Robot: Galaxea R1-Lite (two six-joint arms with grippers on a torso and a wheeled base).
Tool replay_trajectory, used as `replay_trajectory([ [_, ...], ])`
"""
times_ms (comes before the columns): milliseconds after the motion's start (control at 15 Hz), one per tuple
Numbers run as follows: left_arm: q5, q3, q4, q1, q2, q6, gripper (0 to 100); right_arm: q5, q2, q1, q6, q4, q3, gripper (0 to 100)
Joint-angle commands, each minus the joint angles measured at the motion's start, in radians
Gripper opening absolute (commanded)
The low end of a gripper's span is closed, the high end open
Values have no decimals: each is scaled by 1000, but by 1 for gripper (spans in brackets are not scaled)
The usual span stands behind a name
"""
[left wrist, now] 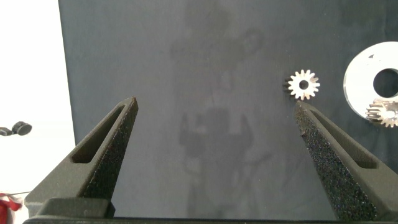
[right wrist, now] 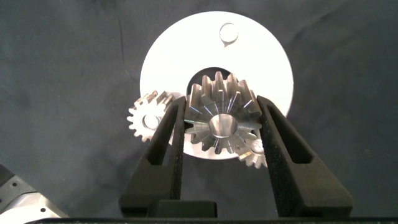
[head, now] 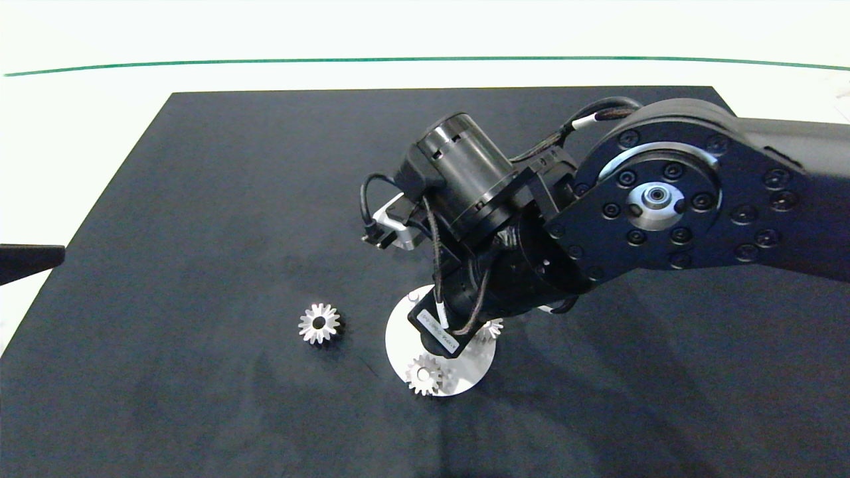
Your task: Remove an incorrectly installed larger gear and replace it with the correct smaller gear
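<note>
My right gripper (right wrist: 221,102) is shut on the smaller gear (right wrist: 219,118), a silver bevel gear held by its toothed sides above the white round disc (right wrist: 168,56), over the disc's dark centre hole. A bare peg (right wrist: 227,31) stands on the disc. Two other small gears sit on the disc: one (right wrist: 146,118) to one side and one (right wrist: 254,157) partly hidden behind a finger. The larger gear (head: 319,323) lies flat on the black mat, left of the disc (head: 398,338). In the head view the right wrist hides the held gear. My left gripper (left wrist: 216,106) stands open above bare mat, with the larger gear (left wrist: 303,84) beyond one fingertip.
The black mat (head: 199,199) covers most of the white table. The right arm (head: 664,199) reaches in from the right over the disc. The left arm (head: 30,262) only shows at the left edge. One disc gear (head: 425,375) sits at the disc's near rim.
</note>
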Motion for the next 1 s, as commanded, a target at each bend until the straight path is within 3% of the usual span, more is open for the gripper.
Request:
replay_trajectory([
  [67,2,0,4,0,0,0,100,-1,19,0,0,5,0,22],
  [467,2,0,4,0,0,0,100,2,13,-1,1,2,0,22],
  [1000,2,0,3,-2,-3,0,100,0,5,-3,1,-66,0,22],
])
